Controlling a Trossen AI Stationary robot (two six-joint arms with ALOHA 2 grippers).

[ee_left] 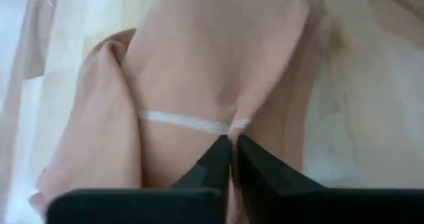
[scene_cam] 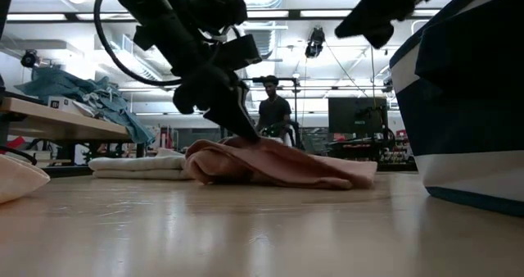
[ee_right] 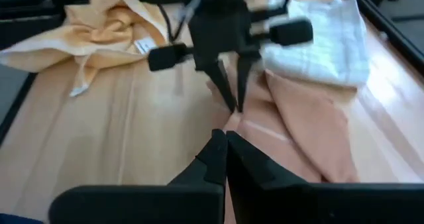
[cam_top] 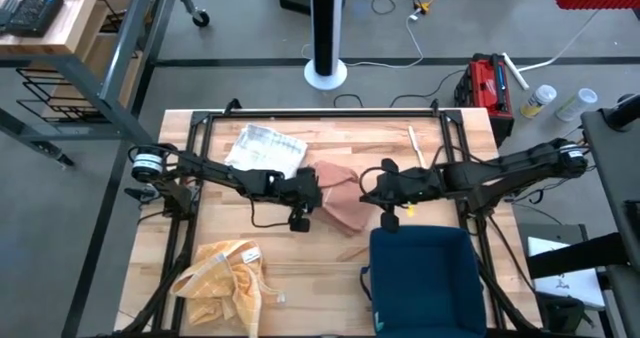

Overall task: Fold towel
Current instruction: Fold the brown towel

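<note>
Pink towel: crumpled at centre of surface | left gripper: pinching towel's left edge | right gripper: pressed together, just beside towel's right edge, holding nothing.

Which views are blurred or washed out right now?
Left wrist view: soft, the pink towel fills it, pale glare at the edges. Right wrist view: motion-blurred around the left gripper. Low view: ceiling lights flare, arms silhouetted. High view: even and sharp.
</note>
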